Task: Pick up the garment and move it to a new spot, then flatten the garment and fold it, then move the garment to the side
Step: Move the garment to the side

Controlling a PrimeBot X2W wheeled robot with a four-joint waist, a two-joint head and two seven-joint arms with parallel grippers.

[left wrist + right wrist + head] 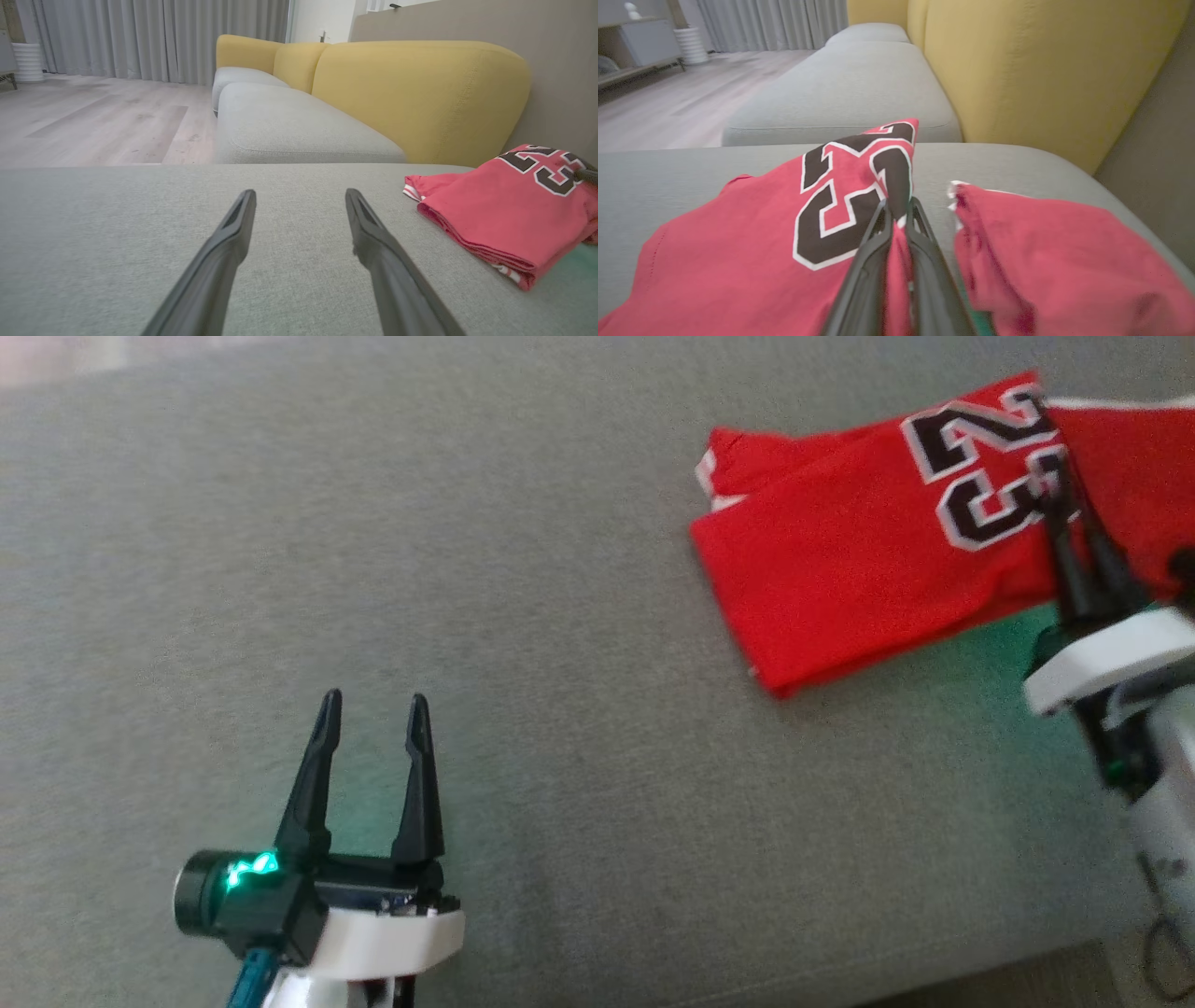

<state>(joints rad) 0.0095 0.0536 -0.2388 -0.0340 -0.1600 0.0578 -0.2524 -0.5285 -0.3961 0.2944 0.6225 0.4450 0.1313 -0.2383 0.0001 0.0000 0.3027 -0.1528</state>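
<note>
We count one red garment (840, 569). Grippers, two: one left gripper (373, 695), one right gripper (899, 205), with two dark fingers (224, 252) apiece. Grey seat cushions (289, 126): three. Yellow back cushions (420, 93): three, we think; far seams blur. One white ribbed cylinder (28, 63).

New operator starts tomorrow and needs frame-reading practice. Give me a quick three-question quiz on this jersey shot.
1. True or false: the left gripper is open and clear of the jersey.
2. The right gripper is: A, open above the jersey; B, shut on a fold of the jersey by the number; C, shut on nothing.
3. What number is printed on the jersey?

Key: 1 true; 2 B; 3 23.
</note>
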